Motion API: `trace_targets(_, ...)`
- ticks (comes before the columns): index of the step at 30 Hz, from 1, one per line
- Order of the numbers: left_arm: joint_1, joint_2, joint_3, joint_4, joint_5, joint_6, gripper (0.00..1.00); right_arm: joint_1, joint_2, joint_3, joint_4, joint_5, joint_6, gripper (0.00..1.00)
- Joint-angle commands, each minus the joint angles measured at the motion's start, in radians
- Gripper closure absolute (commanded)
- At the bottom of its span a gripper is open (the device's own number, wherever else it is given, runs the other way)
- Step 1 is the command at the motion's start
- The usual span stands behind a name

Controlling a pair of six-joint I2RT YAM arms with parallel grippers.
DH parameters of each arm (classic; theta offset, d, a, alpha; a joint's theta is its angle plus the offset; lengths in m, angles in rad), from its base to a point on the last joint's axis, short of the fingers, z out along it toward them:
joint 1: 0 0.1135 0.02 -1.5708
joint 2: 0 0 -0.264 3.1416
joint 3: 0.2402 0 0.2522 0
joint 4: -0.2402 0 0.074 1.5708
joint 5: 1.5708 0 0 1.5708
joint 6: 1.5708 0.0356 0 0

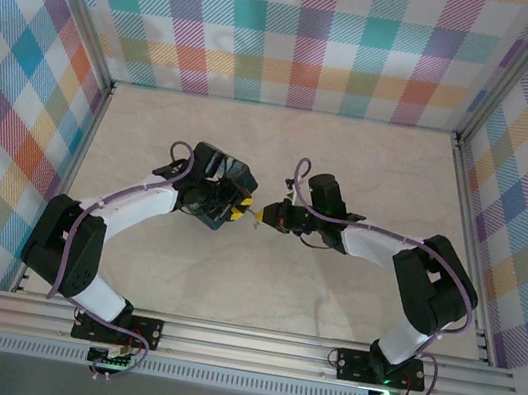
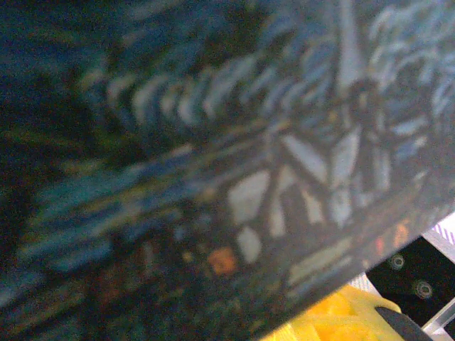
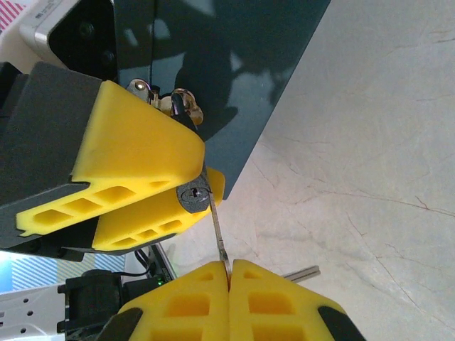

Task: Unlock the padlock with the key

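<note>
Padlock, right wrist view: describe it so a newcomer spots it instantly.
Start at the big dark teal tin box at the top of the right wrist view, then drop to the left gripper's yellow fingers in front of it. The padlock is the small dark round body pinched between them. It is the only part with a keyhole, and the thin silver key reaches up to it.
</note>
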Motion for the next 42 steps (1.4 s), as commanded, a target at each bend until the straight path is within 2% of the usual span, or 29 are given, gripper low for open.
trace_targets(1,0.008,-0.037,-0.009,0.030,0.041,-0.016,0.83,0.010,0.006,0.008,0.069,0.012,0.007,1.00)
trace_targets(16,0.008,-0.051,-0.025,0.044,0.041,-0.055,0.83,0.035,0.013,0.013,0.114,0.022,-0.009,1.00)
trace_targets(28,0.008,-0.062,-0.027,0.036,0.037,-0.061,0.84,0.045,-0.018,0.008,0.059,0.112,-0.034,1.00)
trace_targets(39,0.008,-0.059,-0.023,0.034,0.042,-0.068,0.84,0.099,-0.026,0.032,0.130,0.135,-0.083,1.00)
trace_targets(42,0.008,-0.060,-0.030,0.040,0.045,-0.070,0.84,0.109,-0.040,0.005,0.201,0.150,-0.075,1.00)
